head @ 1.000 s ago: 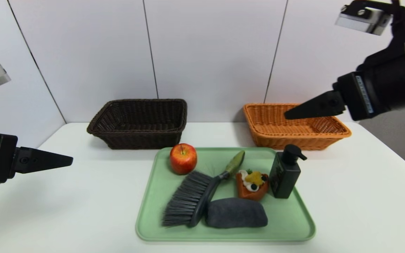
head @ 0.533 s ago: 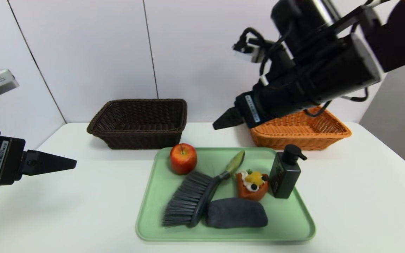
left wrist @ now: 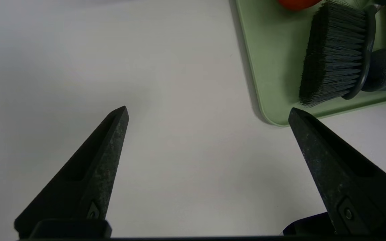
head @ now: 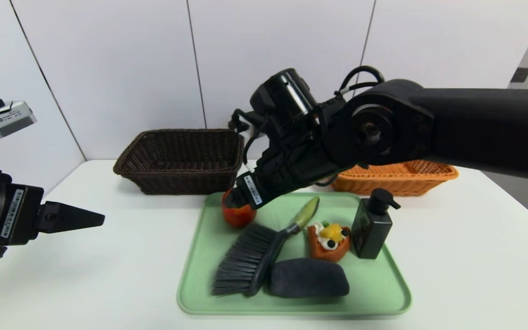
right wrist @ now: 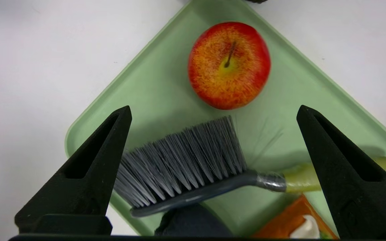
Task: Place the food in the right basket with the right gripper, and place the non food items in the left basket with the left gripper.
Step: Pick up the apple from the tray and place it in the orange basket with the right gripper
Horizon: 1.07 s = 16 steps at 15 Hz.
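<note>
A: How far along is the sorting?

B: Nothing is sorted yet. On the desk (head: 108, 275), the dark basket (head: 181, 160) at eleven o'clock and the orange basket (head: 401, 176) at one o'clock both look empty, as far as I can see into them. All five things sit on the green tray (head: 378, 293).

A: Where on the tray?

B: The brush (head: 250, 256) lies across the middle, the grey cloth roll (head: 309, 277) at six o'clock, the pump bottle (head: 373, 224) at three, the tart slice (head: 329, 240) just beside the bottle, and the apple (right wrist: 229, 65) at eleven.

A: And the arms?

B: The right gripper (right wrist: 213, 112) hangs over the apple, jaws spread wide, holding nothing. The left gripper (left wrist: 208, 112) waits over bare desk at nine o'clock, jaws wide and empty too.

A: So what's left?

B: Everything, I'd say: two foods, three non-foods.
</note>
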{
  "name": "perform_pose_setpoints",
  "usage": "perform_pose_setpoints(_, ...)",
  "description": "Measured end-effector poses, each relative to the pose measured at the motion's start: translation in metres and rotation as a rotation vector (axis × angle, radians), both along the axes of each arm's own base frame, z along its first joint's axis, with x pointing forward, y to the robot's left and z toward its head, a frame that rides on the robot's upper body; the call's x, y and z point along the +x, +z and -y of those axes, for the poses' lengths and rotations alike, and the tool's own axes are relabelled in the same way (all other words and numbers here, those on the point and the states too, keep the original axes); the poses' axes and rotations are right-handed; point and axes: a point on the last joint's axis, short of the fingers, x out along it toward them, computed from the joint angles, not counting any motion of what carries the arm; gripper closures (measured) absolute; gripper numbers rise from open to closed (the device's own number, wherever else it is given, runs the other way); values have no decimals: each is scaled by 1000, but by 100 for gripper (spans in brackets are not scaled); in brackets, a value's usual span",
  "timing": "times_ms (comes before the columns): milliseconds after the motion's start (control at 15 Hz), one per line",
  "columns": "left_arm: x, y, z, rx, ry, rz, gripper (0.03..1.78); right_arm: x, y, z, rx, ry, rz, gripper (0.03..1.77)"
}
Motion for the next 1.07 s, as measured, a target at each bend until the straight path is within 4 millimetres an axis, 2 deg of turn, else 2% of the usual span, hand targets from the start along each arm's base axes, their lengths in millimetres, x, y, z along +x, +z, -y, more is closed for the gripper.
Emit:
perform_pose_setpoints(400, 1, -5, 0, -1, 5, -22, 12, 15, -30, -17, -47, -21, 21, 10)
perform_pose_setpoints(1067, -2, -6, 0, -1, 3, -21, 12, 29, -50, -32, -37, -38, 83, 10)
